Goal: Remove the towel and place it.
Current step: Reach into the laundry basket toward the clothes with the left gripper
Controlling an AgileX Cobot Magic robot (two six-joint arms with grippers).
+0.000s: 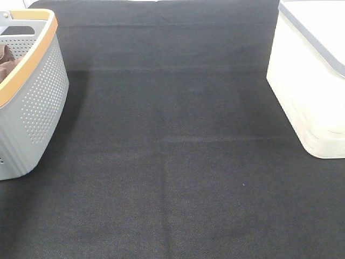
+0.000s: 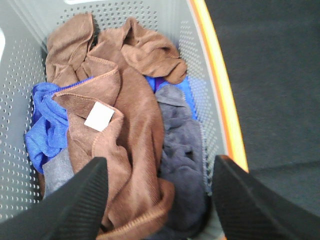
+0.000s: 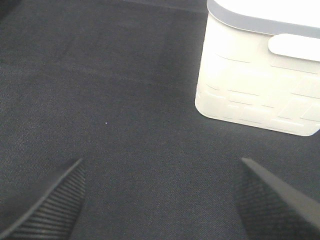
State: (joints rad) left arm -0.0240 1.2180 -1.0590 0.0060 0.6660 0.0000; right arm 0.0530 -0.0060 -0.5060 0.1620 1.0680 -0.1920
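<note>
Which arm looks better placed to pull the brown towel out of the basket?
Left. The left gripper, open, hangs over the brown towel in the grey basket; the right gripper faces black table cover near the white bin.

One basket (image 1: 39,102), one bin (image 1: 302,91), one towel (image 2: 137,125), one blue cloth (image 2: 44,131), some grey cloth.

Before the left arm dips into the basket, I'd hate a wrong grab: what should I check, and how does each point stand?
1. Left gripper open: ok.
2. Brown towel on top of the pile: ok.
3. Only the towel between the jaws: not ok, dark grey cloth lies there too.
4. Blue cloth free of the towel: not ok, partly under it.
5. Right gripper open and empty: ok.
6. Placing spot: cannot tell.
</note>
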